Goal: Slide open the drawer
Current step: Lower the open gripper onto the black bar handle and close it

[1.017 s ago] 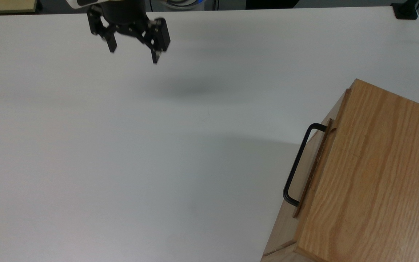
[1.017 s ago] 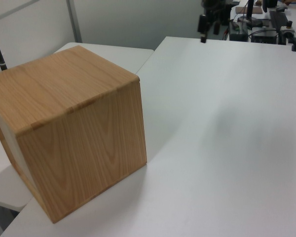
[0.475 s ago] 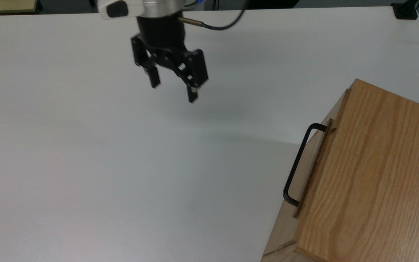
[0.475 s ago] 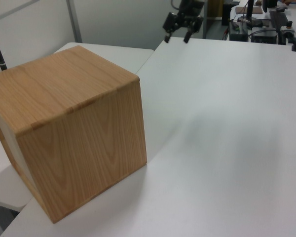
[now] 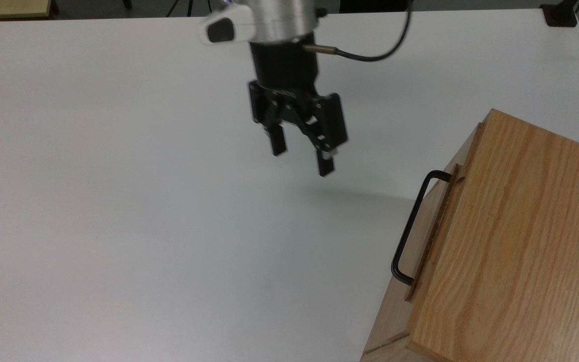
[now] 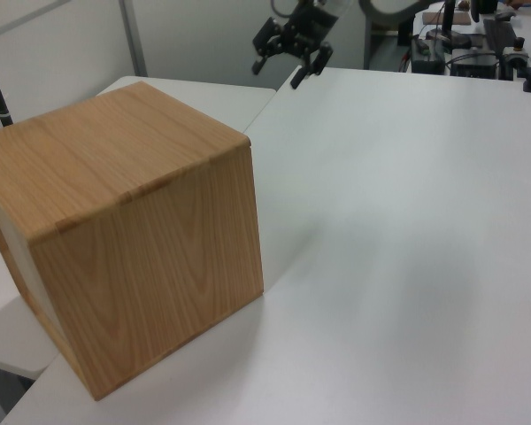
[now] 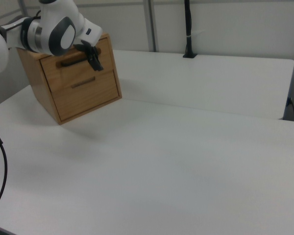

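My gripper [image 5: 302, 160] hangs above the white table [image 5: 118, 201] with its two black fingers [image 5: 278, 143] spread apart and nothing between them. In the top view it sits near the middle of the upper half of the table, pointing downward, with a dark cable looping from the wrist toward the top view's right.

The drawer [image 5: 432, 221] is set in the oak-grained cabinet [image 5: 515, 241], which stands at the top view's lower right corner of the table. The drawer's front panel lies flush with the cabinet face; the drawer is closed. Its thin black U-shaped handle [image 5: 410, 226] projects from the front toward the top view's left.

My gripper is apart from the handle, up and to the top view's left of it, with bare table between them.

In the left view, the gripper [image 6: 283, 55] hangs over the far edge of the table, beyond the cabinet [image 6: 133, 230], whose plain side and top face the camera.

In the right view, the cabinet [image 7: 73, 83] stands at the far left and shows two stacked drawer fronts. My arm [image 7: 54, 32] crosses in front of the upper one, and the gripper [image 7: 93, 58] overlaps its handle area in that picture.
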Robot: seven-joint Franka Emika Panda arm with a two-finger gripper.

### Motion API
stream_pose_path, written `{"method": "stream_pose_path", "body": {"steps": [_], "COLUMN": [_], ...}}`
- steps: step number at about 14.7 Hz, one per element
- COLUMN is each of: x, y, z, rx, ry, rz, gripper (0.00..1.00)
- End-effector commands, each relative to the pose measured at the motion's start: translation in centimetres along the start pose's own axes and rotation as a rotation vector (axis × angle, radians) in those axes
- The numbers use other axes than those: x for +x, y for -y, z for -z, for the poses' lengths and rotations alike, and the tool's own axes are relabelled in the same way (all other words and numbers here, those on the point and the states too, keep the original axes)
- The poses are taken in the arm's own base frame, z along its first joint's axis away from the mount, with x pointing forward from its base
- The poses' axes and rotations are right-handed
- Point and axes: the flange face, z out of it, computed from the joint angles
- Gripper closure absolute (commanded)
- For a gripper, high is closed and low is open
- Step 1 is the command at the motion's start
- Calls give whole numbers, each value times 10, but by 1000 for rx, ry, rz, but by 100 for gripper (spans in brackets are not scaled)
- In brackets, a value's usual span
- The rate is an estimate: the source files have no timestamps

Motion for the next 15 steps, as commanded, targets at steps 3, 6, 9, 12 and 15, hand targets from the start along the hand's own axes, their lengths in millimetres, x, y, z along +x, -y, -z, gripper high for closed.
{"method": "stream_pose_path", "body": {"steps": [3, 6, 9, 12, 15], "x": [-44, -65, -79, -91, -93], "y": [33, 43, 50, 54, 57], "z": [-35, -50, -64, -70, -69], "rx": [106, 163, 215, 230, 268], "ry": [-12, -18, -31, -28, -46], "rz": [-59, -47, -51, -40, -66], "gripper": [4, 12, 19, 33, 39]}}
